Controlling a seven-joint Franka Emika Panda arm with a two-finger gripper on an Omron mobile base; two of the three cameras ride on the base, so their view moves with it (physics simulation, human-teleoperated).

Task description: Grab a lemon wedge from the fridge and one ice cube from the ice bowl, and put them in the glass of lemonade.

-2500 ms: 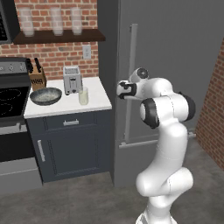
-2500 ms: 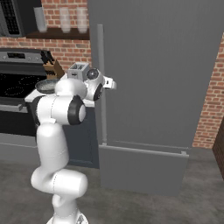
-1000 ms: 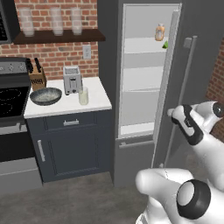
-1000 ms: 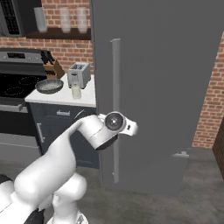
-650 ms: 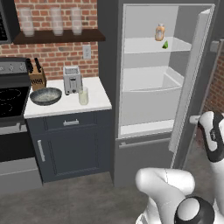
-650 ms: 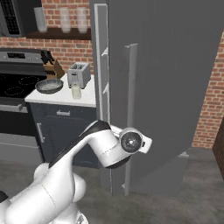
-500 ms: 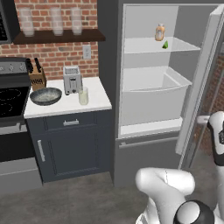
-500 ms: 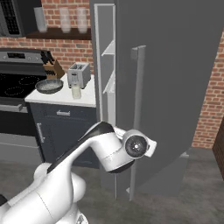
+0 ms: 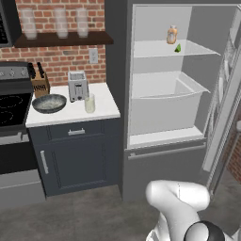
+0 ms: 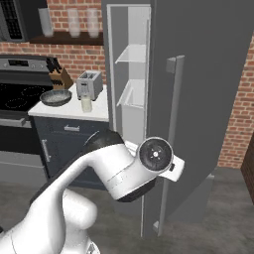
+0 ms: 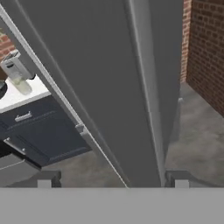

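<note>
- My fingers point(image 11: 113, 180) stand wide either side of the fridge point(image 9: 155, 160) door's bar handle, gripping nothing;
- The lemon wedge point(image 9: 178, 48) sits on the top shelf beside the orange bottle point(image 9: 172, 35);
- I should back clear of the door, then reach high, avoiding that bottle.

Dark grey appliances set against red brick

The fridge point(image 9: 117, 94) is shown in dark grey with a white interior; on its upper shelf a yellow-green lemon wedge point(image 9: 178, 48) is seen beside an orange-tinted bottle point(image 9: 172, 35). The ice bowl point(image 9: 49, 103) is rendered dark grey, its speckling perhaps too faint to be confirmed. The glass of lemonade point(image 9: 89, 103) is coloured pale cream. A silver toaster point(image 9: 78, 86), white counter point(image 9: 103, 109) and red-brown brick wall point(image 9: 61, 56) are shown.
</note>
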